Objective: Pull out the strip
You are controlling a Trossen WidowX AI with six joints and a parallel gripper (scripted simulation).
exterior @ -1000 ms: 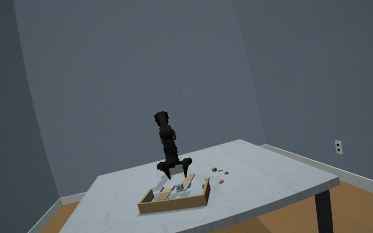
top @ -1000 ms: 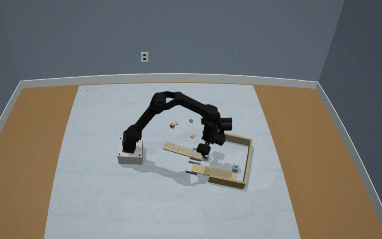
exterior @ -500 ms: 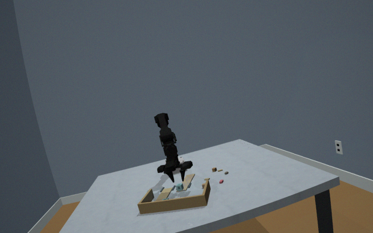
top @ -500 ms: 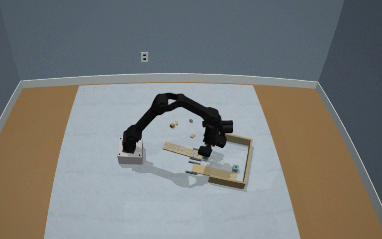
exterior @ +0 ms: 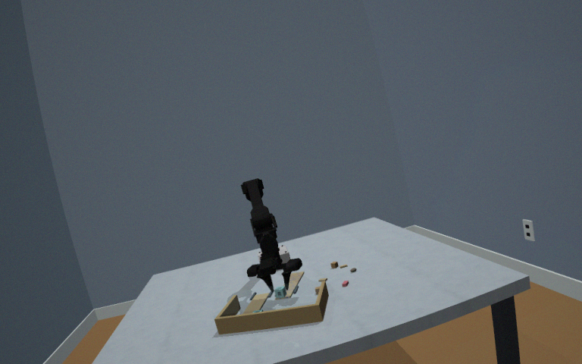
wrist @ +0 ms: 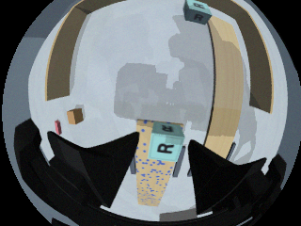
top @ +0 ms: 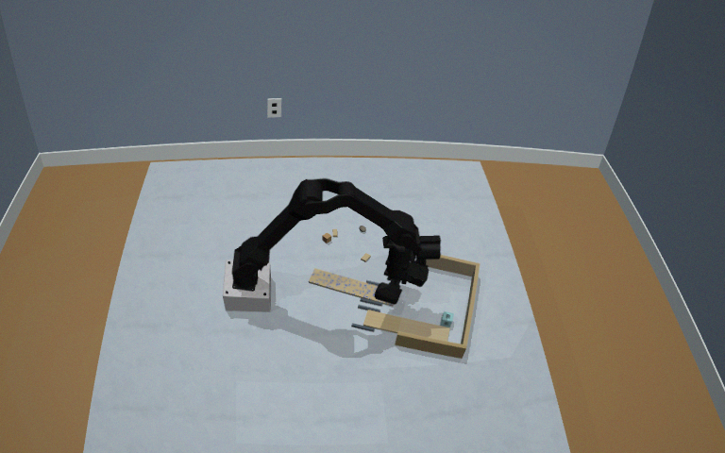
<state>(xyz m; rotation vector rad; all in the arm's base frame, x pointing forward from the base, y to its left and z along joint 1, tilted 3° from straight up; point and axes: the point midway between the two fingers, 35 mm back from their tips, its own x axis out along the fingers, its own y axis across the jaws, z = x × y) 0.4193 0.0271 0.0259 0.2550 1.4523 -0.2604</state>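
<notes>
A teal cube (wrist: 166, 142) (exterior: 280, 292) marked R sits on the far end of a blue-speckled tan strip (wrist: 152, 184) (top: 342, 283). My gripper (wrist: 165, 140) (top: 388, 293) (exterior: 276, 285) is down over this cube with one finger on each side, partly open, with small gaps to the cube's sides. In the top view the gripper hides the cube. A second teal cube (wrist: 198, 11) (top: 446, 319) with a dark mark rests on the table just beside a plain tan strip (wrist: 224, 75) (top: 396, 323) inside the wooden frame (top: 473, 298) (exterior: 266, 319) (wrist: 63, 56).
Short dark rails (top: 369, 303) (top: 363, 327) lie by the speckled strip's far half and the plain strip's near end. Small loose pieces lie beyond: a tan cube (top: 327, 237) (exterior: 333, 265) (wrist: 75, 115), a tan chip (top: 365, 257), a grey pebble (top: 362, 228) (exterior: 353, 270), a red piece (exterior: 345, 283) (wrist: 58, 127). The arm's base (top: 246, 293) stands to the left.
</notes>
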